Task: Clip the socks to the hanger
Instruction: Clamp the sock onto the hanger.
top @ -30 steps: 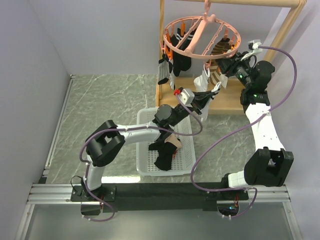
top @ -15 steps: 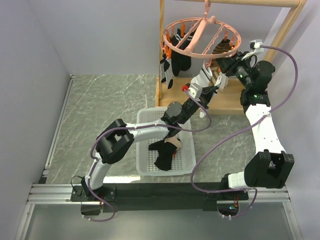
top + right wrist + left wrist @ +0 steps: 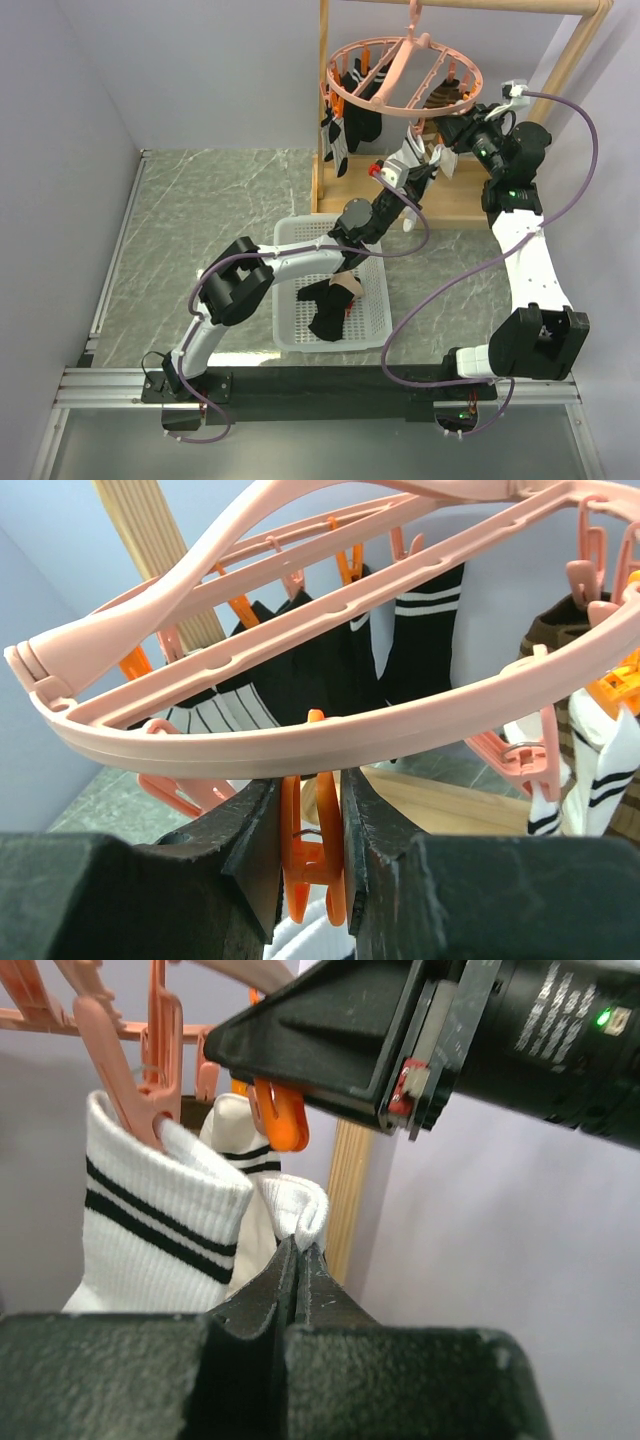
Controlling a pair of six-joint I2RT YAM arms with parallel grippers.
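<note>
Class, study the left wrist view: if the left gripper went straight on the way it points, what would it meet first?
Most likely the orange clip pinched by the right gripper, just beyond the white sock that the left gripper holds; depth is unclear.

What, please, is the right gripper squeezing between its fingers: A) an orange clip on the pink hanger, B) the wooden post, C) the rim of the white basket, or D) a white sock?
A: in the right wrist view the right gripper has its two fingers closed on either side of an orange clip hanging from the pink hanger.
</note>
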